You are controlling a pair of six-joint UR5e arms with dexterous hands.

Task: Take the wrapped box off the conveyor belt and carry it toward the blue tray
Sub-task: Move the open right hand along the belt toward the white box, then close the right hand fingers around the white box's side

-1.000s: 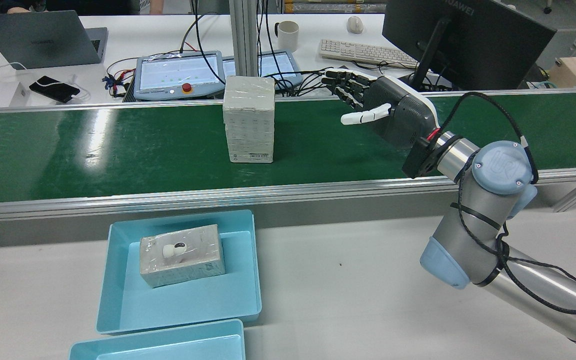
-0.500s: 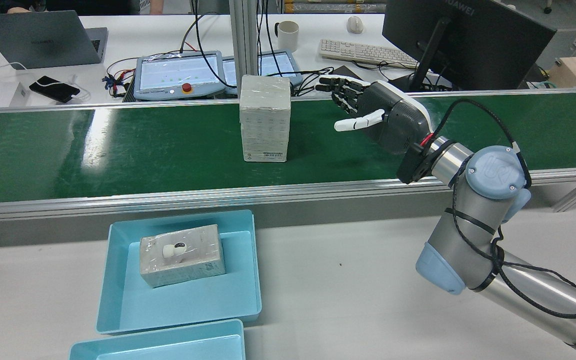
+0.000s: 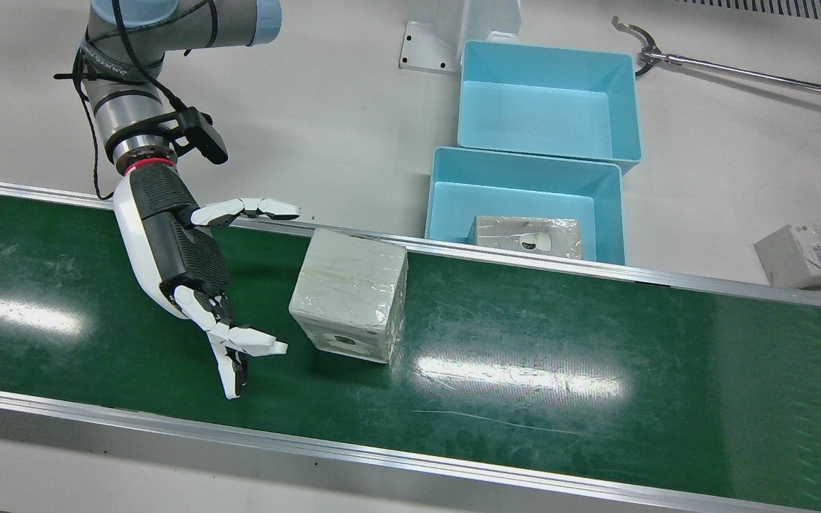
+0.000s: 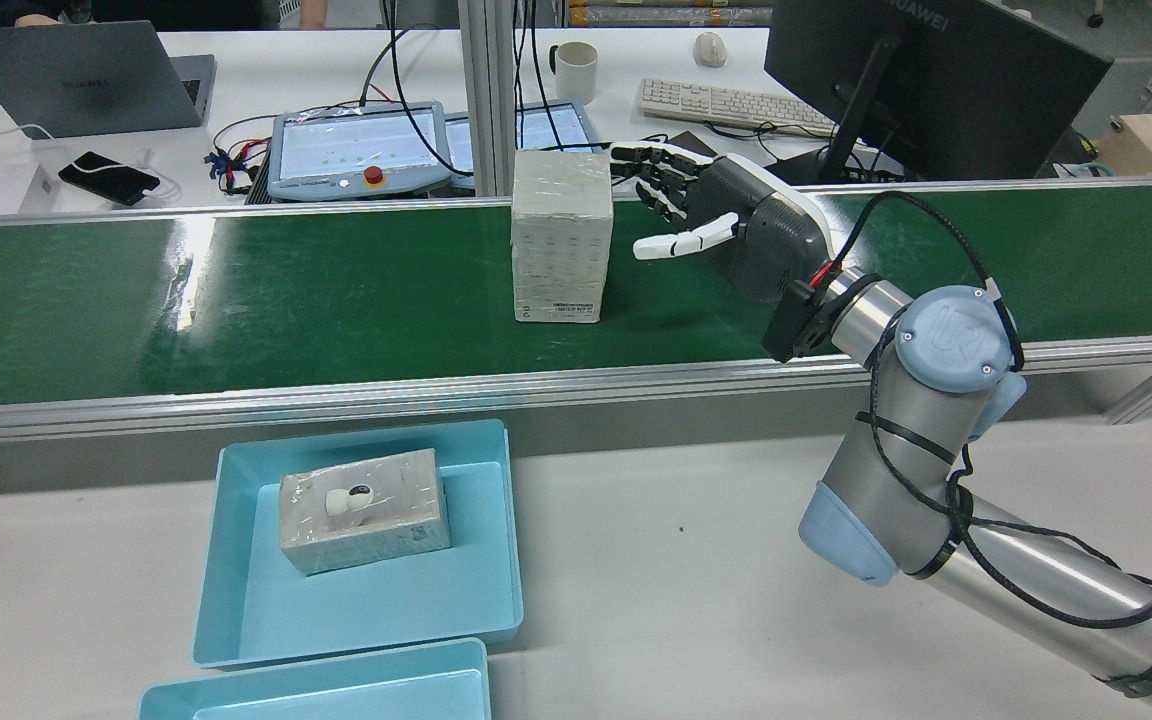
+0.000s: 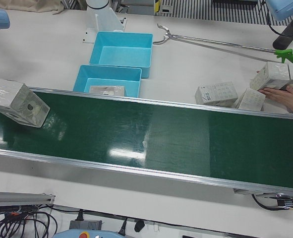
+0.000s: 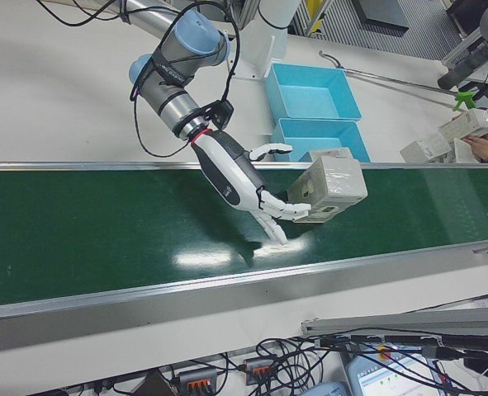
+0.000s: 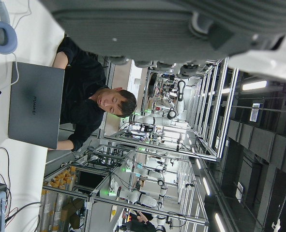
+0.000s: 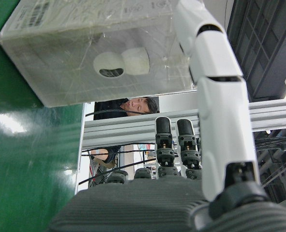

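Observation:
The wrapped box (image 3: 350, 292) stands upright on the green conveyor belt (image 3: 596, 342), clear film over its grey-white sides; the rear view also shows the box (image 4: 561, 235). My right hand (image 3: 168, 249) is open on the belt just beside it, fingers spread toward its side, and a small gap remains. In the rear view the right hand (image 4: 756, 230) is at the box's right. The right hand view has the box (image 8: 94, 48) close ahead of the thumb (image 8: 220, 96). The blue tray (image 4: 376, 600) beside the belt holds another wrapped box (image 4: 364, 508). My left hand (image 7: 157, 24) shows only as a grey underside.
A second blue tray (image 3: 546, 57) lies behind the first. Loose boxes (image 5: 215, 93) and a person's hand (image 5: 285, 96) are at the belt's far end. A grabber tool (image 3: 738, 68) lies on the table. Monitor (image 4: 936, 80), laptop (image 4: 76, 80) and pendants (image 4: 356, 145) stand beyond the belt.
In the rear view the box has ridden right along the belt. My right hand has moved left toward it, so the gap between them has narrowed to almost nothing.

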